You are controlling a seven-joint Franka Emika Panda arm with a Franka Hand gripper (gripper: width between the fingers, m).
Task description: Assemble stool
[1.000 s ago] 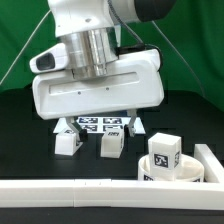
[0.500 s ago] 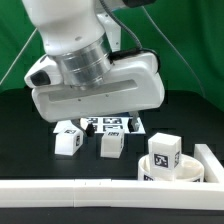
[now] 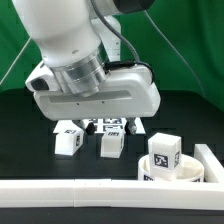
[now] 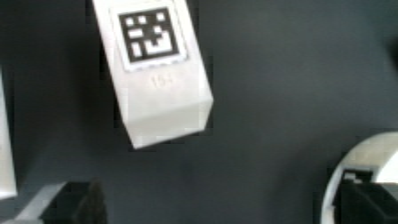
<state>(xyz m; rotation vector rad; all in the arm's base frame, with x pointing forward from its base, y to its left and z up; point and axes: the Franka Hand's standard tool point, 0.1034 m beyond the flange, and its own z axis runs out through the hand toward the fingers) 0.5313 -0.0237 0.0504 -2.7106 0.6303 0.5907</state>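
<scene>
In the exterior view my gripper [image 3: 96, 120] hangs low over the black table, its big white hand hiding much of the back. Two short white tagged legs [image 3: 67, 141] [image 3: 112, 145] lie just in front of it. The round seat disc [image 3: 172, 170] sits at the exterior view's right with another tagged leg [image 3: 165, 149] standing on it. The wrist view shows one white leg [image 4: 164, 80] lying on the table beyond my gripper [image 4: 217, 205]. Its dark fingertips [image 4: 64, 205] stand wide apart, open, with only bare table between them.
The marker board [image 3: 106, 125] lies flat behind the two legs, partly under the hand. A long white rail [image 3: 80, 190] runs along the front and turns up the exterior view's right side [image 3: 211, 162]. Green cloth hangs behind.
The arm has swung toward the exterior view's left and the hand has tilted. The jaws stay open. None of the stool parts has moved.
</scene>
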